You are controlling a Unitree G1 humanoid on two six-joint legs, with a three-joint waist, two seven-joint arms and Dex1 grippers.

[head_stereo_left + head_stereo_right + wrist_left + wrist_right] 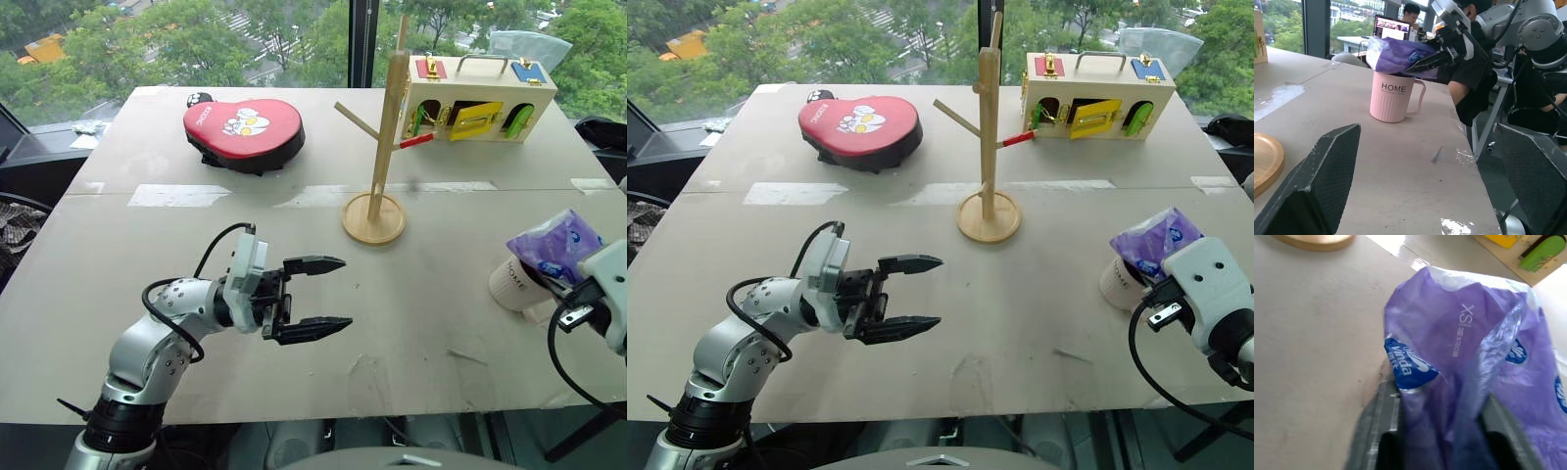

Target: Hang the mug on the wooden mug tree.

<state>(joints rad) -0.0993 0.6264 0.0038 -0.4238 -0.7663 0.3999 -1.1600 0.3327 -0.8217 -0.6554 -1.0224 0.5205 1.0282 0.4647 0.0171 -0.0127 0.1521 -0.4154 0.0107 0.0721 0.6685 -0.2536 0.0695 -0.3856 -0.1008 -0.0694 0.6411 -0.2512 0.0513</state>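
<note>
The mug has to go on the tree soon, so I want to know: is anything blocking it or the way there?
Yes. A purple tissue pack sits in the mouth of the mug, pinched by the right gripper. Between the mug and the wooden mug tree, nothing visible stands on the table.

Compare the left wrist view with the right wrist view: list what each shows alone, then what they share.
Left wrist view alone: the mug upright with its HOME lettering, the open left gripper, a person at a laptop. Right wrist view alone: the latch box's yellow door. Shared: the purple tissue pack pinched by the right gripper, the mug tree's base, the table.
</note>
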